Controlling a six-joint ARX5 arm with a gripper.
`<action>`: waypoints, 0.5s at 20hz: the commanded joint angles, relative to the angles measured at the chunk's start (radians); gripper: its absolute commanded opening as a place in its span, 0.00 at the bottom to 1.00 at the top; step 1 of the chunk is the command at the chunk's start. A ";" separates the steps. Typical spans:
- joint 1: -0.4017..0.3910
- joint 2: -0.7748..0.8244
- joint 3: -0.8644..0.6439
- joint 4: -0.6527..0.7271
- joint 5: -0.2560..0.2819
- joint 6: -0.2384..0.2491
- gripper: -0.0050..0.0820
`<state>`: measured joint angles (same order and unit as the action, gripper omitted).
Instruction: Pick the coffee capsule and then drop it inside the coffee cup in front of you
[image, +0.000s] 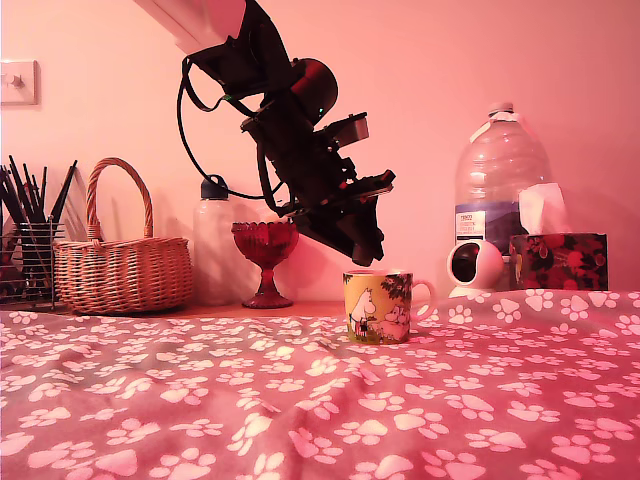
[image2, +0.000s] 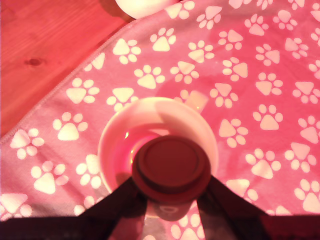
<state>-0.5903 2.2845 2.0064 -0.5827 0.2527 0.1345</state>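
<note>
The coffee cup (image: 378, 307), a yellow mug with white cartoon figures and a white handle, stands on the pink paw-print cloth (image: 300, 400). My gripper (image: 366, 256) hangs just above its mouth, pointing down. In the wrist view I look straight into the cup (image2: 116, 150), whose inside is white. The coffee capsule (image2: 171, 167) shows as a dark round disc held between my two dark fingers (image2: 125, 197), over the cup's opening and near its rim. My gripper (image2: 170, 184) is shut on the capsule. The exterior view does not show the capsule.
A dark red goblet (image: 265, 258) stands just behind the cup on the exterior view's left, with a white bottle (image: 213, 245), wicker basket (image: 122, 262) and pen holder (image: 25, 255) beyond. On the right are a round white gadget (image: 474, 266), a water bottle (image: 500, 175) and a tissue box (image: 557, 260).
</note>
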 joint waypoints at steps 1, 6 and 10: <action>-0.006 0.034 0.011 0.004 0.000 0.004 0.28; -0.006 0.034 0.011 0.008 0.000 0.004 0.28; -0.006 0.034 0.011 0.018 0.000 0.004 0.28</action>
<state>-0.5903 2.2845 2.0064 -0.5747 0.2527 0.1345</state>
